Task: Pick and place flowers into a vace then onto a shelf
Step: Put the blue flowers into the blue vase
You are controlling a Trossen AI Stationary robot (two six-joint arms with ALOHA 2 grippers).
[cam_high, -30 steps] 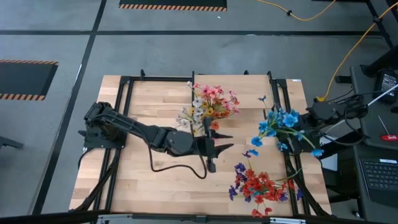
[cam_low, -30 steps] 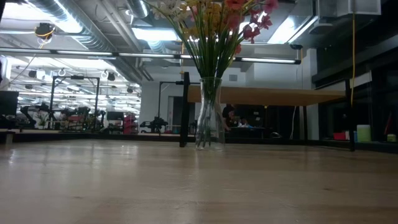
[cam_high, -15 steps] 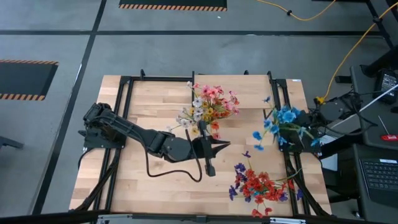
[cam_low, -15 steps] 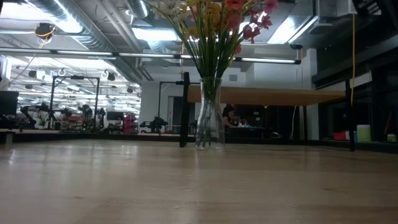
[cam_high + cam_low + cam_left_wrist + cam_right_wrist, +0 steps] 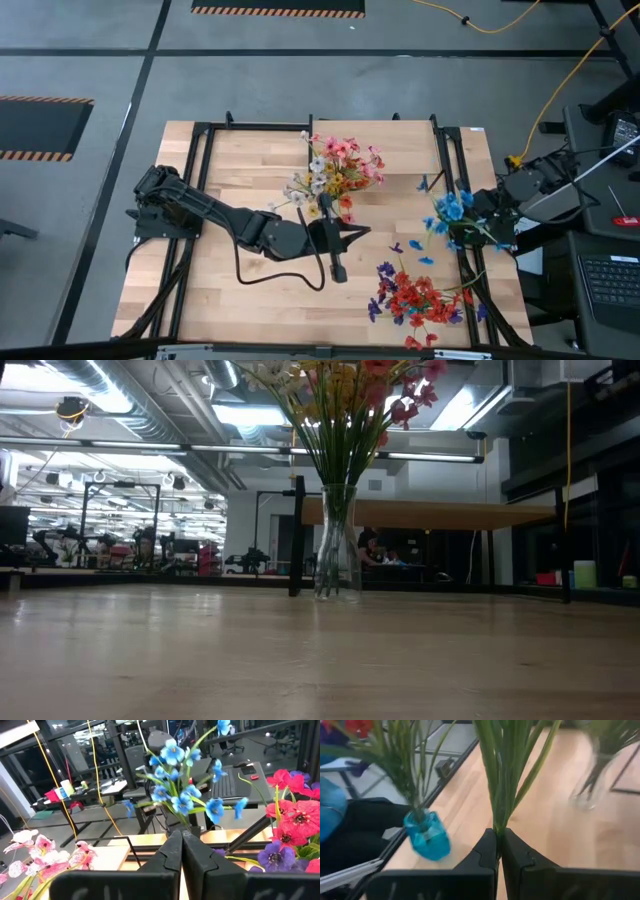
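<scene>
Blue-bloomed artificial spray with thin green stems (image 5: 455,213) is pinched in the right gripper (image 5: 498,851) at the table's right edge; left gripper (image 5: 345,238) closed, empty, mid-table.

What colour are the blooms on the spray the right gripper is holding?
Blue flowers, clearest in the high view; right gripper pinches green stems.

Your low view crops the vase's blooms (image 5: 340,385) at twelve o'clock; the right wrist view blurs the vase (image 5: 592,775) at two o'clock.
</scene>
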